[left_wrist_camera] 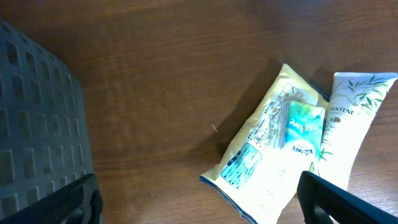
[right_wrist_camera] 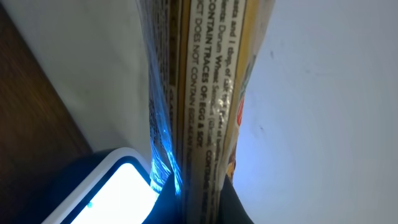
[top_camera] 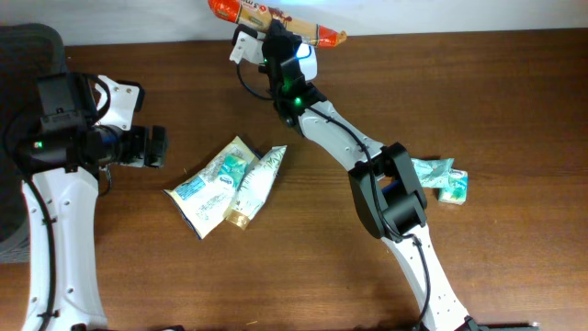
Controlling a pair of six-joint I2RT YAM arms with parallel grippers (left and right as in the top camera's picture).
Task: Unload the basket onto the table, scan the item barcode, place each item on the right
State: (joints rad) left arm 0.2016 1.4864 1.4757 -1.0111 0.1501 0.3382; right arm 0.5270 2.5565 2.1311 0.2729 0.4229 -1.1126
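A dark brown wooden table runs back to a white wall. At its far edge the right gripper (top_camera: 276, 29) is clamped on a long orange-and-red plastic packet (top_camera: 237, 11), held edge-on beside a glowing white device (right_wrist_camera: 115, 186), probably the scanner. The packet looks light, soft and slippery, its film apt to crease. A mid-length hold, clear of the printed code, seems best. The left gripper (top_camera: 156, 147) hangs with fingers wide apart near a pale yellow pouch (top_camera: 207, 188) and a white tube (top_camera: 259, 179).
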